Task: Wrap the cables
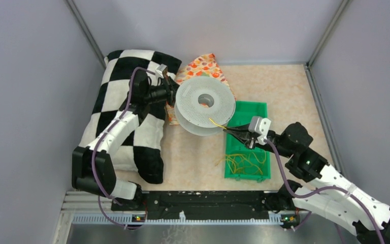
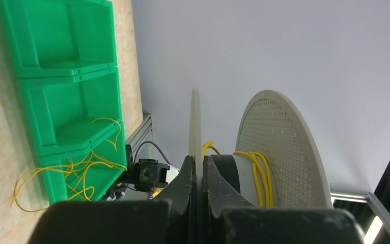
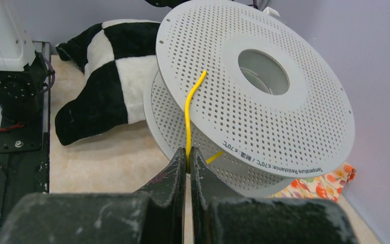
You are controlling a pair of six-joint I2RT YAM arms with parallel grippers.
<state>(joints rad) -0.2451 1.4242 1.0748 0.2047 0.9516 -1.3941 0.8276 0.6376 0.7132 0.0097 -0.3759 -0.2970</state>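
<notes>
A white perforated spool [image 1: 204, 105] is held tilted above the table. My left gripper [image 1: 171, 91] is shut on its lower flange, and a few turns of yellow cable [image 2: 258, 173] lie round the core. My right gripper [image 1: 232, 131] is shut on a yellow cable end [image 3: 191, 109] just at the spool's [image 3: 264, 96] right rim. The rest of the cables [image 1: 244, 161] lies in loose loops in the near part of the green tray [image 1: 254, 113], also in the left wrist view [image 2: 76, 170].
A black-and-white checked cushion [image 1: 119, 109] lies at the left under my left arm. A patterned orange cloth [image 1: 203, 67] lies behind the spool. The green tray [image 2: 56, 51] has several compartments. Grey walls close in three sides.
</notes>
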